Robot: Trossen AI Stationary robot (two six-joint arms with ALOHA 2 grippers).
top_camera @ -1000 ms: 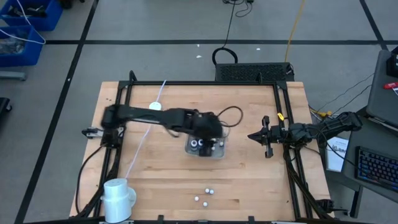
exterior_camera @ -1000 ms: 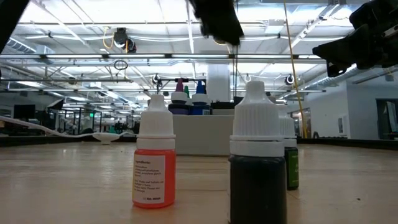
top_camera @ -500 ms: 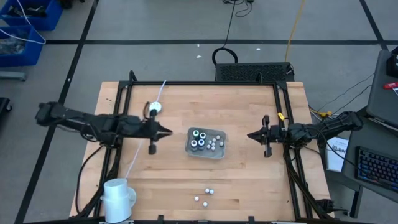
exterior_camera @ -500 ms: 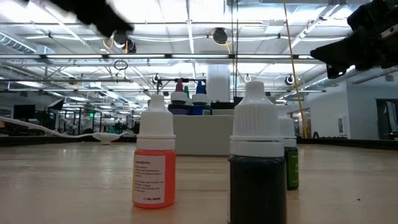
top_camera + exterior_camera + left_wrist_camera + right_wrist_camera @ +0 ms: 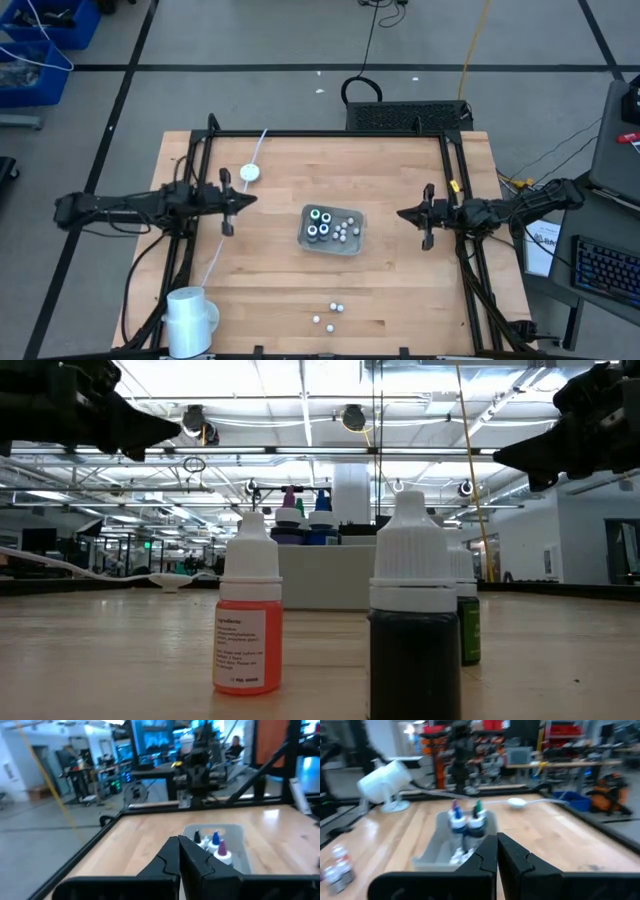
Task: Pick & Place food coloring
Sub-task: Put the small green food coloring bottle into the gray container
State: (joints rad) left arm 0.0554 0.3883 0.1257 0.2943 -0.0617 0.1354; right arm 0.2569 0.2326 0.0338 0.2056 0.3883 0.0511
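Observation:
Four small food coloring bottles (image 5: pixel 328 317) stand upright on their bases near the table's front edge. The low view shows three of them close up: an orange one (image 5: pixel 248 625), a dark one (image 5: pixel 413 622) and a green one (image 5: pixel 467 615) behind it. Several more bottles (image 5: pixel 322 223) sit in the grey tray (image 5: pixel 352 246) at mid-table. My left gripper (image 5: pixel 250 200) hovers shut, left of the tray, pointing at it. My right gripper (image 5: pixel 401 214) hovers shut on the tray's right side, also pointing at it. Both wrist views show shut fingers (image 5: pixel 179 841) (image 5: pixel 496 838) with nothing between them.
A white cylindrical object (image 5: pixel 190 315) stands at the front left corner. A white round puck (image 5: pixel 249 172) with a pale cord lies at the far left. A black frame (image 5: pixel 330 135) borders the table's far and side edges. Bare wood lies between the tray and the loose bottles.
My left gripper has pulled back from above the tray toward the table's left edge and now hovers well left of it. The tray and the four loose bottles have stayed in place.

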